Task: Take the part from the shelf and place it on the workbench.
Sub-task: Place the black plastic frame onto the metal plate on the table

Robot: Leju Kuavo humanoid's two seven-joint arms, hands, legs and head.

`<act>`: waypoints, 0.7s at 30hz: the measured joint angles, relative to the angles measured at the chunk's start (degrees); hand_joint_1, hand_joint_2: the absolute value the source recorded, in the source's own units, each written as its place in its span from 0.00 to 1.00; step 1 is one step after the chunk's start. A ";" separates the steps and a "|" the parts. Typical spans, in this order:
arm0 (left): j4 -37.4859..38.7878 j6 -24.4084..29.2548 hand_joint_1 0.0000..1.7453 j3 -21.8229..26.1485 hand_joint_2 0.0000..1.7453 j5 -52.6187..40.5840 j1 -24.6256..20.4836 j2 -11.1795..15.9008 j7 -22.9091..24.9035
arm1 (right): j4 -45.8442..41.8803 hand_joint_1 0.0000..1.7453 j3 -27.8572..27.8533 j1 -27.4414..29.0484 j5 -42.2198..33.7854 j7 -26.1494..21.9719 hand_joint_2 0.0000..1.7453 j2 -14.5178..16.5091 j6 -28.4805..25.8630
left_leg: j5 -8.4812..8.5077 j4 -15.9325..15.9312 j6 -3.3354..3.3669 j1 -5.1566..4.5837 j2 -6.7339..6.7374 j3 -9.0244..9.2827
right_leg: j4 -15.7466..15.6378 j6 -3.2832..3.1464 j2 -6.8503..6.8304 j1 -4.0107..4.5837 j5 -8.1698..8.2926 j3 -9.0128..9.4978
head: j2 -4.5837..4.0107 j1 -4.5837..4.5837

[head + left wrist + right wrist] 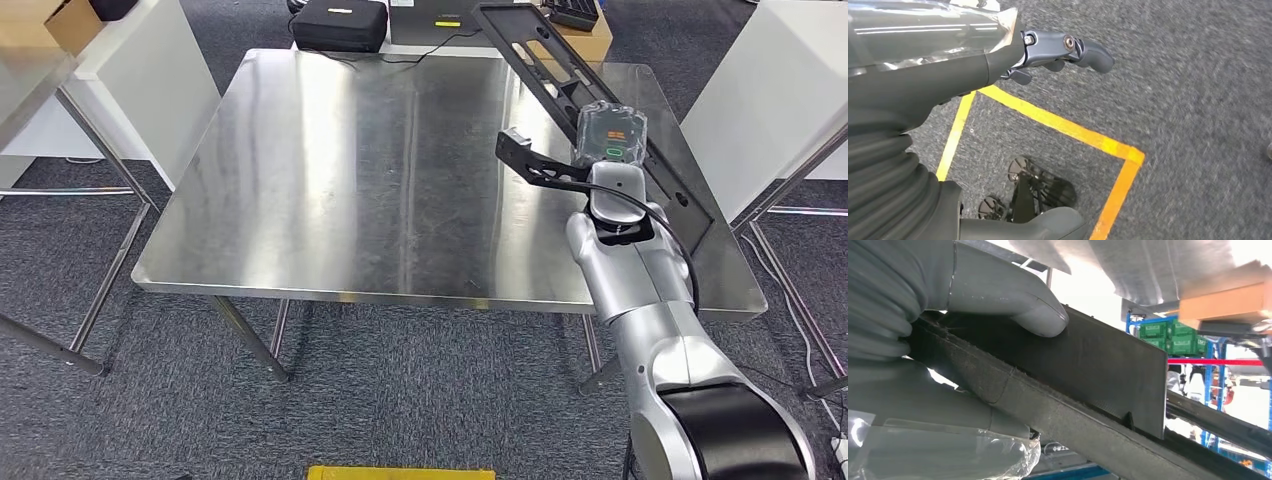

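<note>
The right hand [608, 135] is gripping the part [560, 75] above the table's [350, 170] right side. Setting down is remaining. The left hand [1058, 50] is hanging empty, fingers loosely apart.

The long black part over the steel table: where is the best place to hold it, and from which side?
Near the middle of its length, coming from the robot's own side, as the right hand does now. The black part is long, flat and slotted, so a mid-length hold should limit tipping; the thumb presses its flat face.
</note>
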 joint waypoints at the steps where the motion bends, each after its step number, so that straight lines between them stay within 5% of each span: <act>1: 0.00 0.11 0.00 0.01 1.00 0.02 0.01 -0.04 0.01 | 0.00 1.00 0.01 -0.01 0.00 0.02 1.00 0.01 -0.01 | 0.18 -0.14 0.47 0.00 -0.04 0.32 | 0.66 0.24 -0.05 -0.07 -0.20 -0.10 | 0.00 0.05; 3: 0.00 0.39 0.00 0.07 1.00 0.09 -0.04 -0.04 0.01 | 0.02 1.00 0.03 -0.24 0.00 0.05 1.00 0.04 -0.02 | 0.10 -0.21 1.19 -0.02 -0.11 0.98 | 4.84 0.36 -0.18 -0.24 -1.57 -2.49 | 0.00 0.19; 6: 0.00 0.86 0.00 0.47 1.00 0.28 -0.06 -0.03 0.06 | 0.36 1.00 0.09 -0.35 0.00 -0.15 1.00 0.22 -0.01 | -0.70 -0.20 1.76 -0.28 -0.31 1.57 | 15.83 0.17 -0.22 -0.26 -5.08 -9.61 | 0.00 0.29; 8: 0.01 1.24 0.00 0.80 1.00 0.55 -0.02 -0.11 0.12 | 0.86 1.00 0.10 -0.41 0.00 -0.67 1.00 0.42 0.00 | -1.45 -0.19 1.81 -0.52 -0.57 2.44 | 16.23 0.42 -0.23 -0.20 -4.63 -11.39 | 0.00 0.33; 10: 0.01 1.63 0.00 1.05 1.00 0.85 0.00 -0.20 0.14 | 1.41 1.00 0.11 -0.88 0.00 -1.14 1.00 0.71 -0.04 | -2.35 -0.23 1.69 -0.71 -0.79 3.63 | 8.63 0.75 -0.28 0.09 -0.27 -9.17 | 0.00 0.38; 13: 0.03 1.93 0.00 1.50 1.00 1.19 -0.14 -0.43 0.14 | 2.38 1.00 0.20 -1.97 0.00 -1.44 1.00 1.40 -0.20 | -3.41 -0.23 1.01 -0.94 -0.92 4.78 | 0.12 -0.68 -0.25 0.92 4.23 -6.05 | 0.00 0.26; 17: 0.03 2.05 0.00 2.05 1.00 1.40 -0.18 -0.43 0.14 | 3.34 1.00 0.34 -2.54 0.00 -1.51 1.00 2.64 -0.22 | -4.06 1.97 -0.07 -0.94 -0.77 4.42 | -0.85 -2.40 -0.22 0.53 4.09 -4.18 | 0.00 0.28; 21: 0.03 1.93 0.00 2.36 1.00 1.39 -0.20 -0.16 0.09 | 4.29 1.00 0.69 -2.94 0.00 -1.53 1.00 3.66 -0.14 | -8.46 14.31 -1.53 -0.27 -0.28 -3.56 | -1.00 -3.13 -0.16 0.25 2.95 -2.45 | 0.00 0.05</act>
